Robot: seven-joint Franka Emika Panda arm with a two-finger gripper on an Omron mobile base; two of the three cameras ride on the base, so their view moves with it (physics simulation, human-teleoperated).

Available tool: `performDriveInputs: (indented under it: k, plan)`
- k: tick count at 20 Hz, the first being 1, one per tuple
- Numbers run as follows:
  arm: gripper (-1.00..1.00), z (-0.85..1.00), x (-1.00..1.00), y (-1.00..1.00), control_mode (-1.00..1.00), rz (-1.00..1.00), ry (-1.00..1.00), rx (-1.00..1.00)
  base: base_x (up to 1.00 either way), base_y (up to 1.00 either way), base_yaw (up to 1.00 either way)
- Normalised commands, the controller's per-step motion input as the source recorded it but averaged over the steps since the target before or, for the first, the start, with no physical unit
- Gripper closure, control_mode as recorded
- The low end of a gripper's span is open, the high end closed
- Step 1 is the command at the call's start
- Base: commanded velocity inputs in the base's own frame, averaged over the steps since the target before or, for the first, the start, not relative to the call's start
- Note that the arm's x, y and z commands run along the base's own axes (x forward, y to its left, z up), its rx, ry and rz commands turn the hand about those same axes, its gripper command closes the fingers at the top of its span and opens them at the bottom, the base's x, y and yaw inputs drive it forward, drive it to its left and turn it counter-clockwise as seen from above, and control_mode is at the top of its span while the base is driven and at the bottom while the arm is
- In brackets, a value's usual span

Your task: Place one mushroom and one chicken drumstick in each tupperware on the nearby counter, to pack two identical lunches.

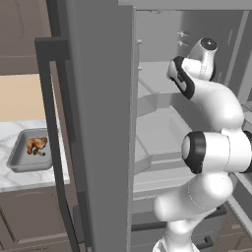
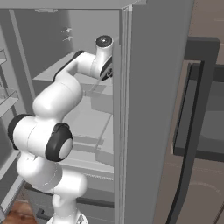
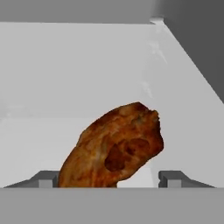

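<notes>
A: Reddish-brown meat sat dead centre of the hand view: a drumstick (image 3: 116, 148), lying on the pale shelf (image 3: 65, 78) inside the fridge (image 1: 98, 123), thick end up toward one o'clock.

B: And the gripper (image 3: 109, 180)?

A: Its two tips stood apart, one at eight o'clock and one at four o'clock of the meat, bracketing it. Whether either pad touched, I couldn't tell. Nothing clamped yet, as I read it.

B: So which step was this?

A: Picking the second drumstick, I'd judge. The arm (image 1: 211, 113) reached deep into the open fridge in both base views.

B: What did the next move call for?

A: Closing squarely on the thick part, lifting clear of the shelf, then backing out past the door (image 1: 83, 147) and carrying it over to the counter (image 1: 19, 130).

B: Counts, please.

A: One tupperware (image 1: 30, 151) at nine o'clock in the left base view, on the counter. Inside it, one drumstick (image 1: 36, 144) and a small darker bit (image 1: 39, 153) just beside it, perhaps a mushroom, too small to be sure. So two drumsticks seen in all, one tray, one possible mushroom.

B: The other tray?

A: I couldn't place it from here. By my reckoning one lunch looked packed, the other not begun.
</notes>
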Motion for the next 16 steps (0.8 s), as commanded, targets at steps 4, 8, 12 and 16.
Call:
performDriveInputs:
  k: [4, 8, 12, 16]
  plan:
    - [1.00, -0.44, 0.00, 0.19, -1.00, 0.00, 0.00, -0.04, 0.00, 0.00, 0.00]
    - [1.00, -0.41, 0.00, 0.11, -1.00, 0.00, 0.00, -0.03, 0.00, 0.00, 0.00]
    - [1.00, -0.27, -0.06, -0.01, -1.00, 0.00, 0.00, -0.01, 0.00, 0.00, 0.00]
    - [1.00, 0.00, -0.89, -0.01, -1.00, 0.01, -0.11, 0.00, 0.00, 0.00, 0.00]
